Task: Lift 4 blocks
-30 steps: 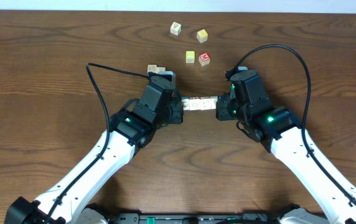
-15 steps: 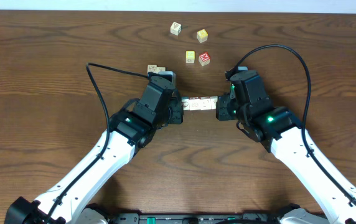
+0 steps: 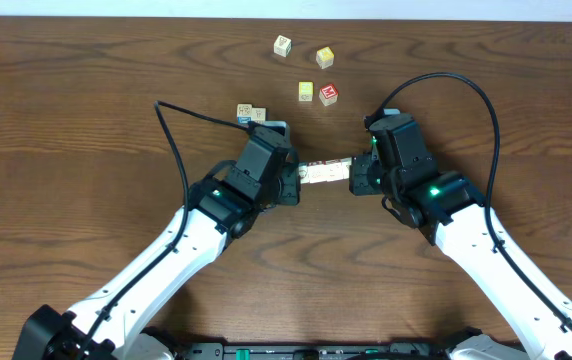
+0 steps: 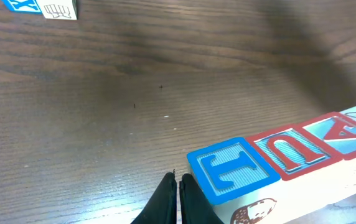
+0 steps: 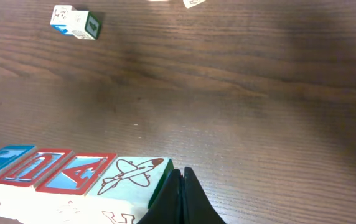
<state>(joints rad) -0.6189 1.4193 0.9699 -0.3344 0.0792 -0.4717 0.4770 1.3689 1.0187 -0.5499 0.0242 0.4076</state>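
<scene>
Squeezing four blocks [image 3: 324,172] in a row from both ends: left tool [image 4: 178,188], shut tight, at the T end; right tool [image 5: 180,182], shut tight, at the plane end. Held up long-ways between them, above mid surface [image 3: 86,120].

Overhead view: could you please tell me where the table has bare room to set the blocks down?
Bare: the wide left stretch of the table beyond the left arm, and the right stretch past the black cable. Crowded: far middle, with four loose cubes and two more cubes by the left gripper, which pins the blocks against the right gripper.
</scene>
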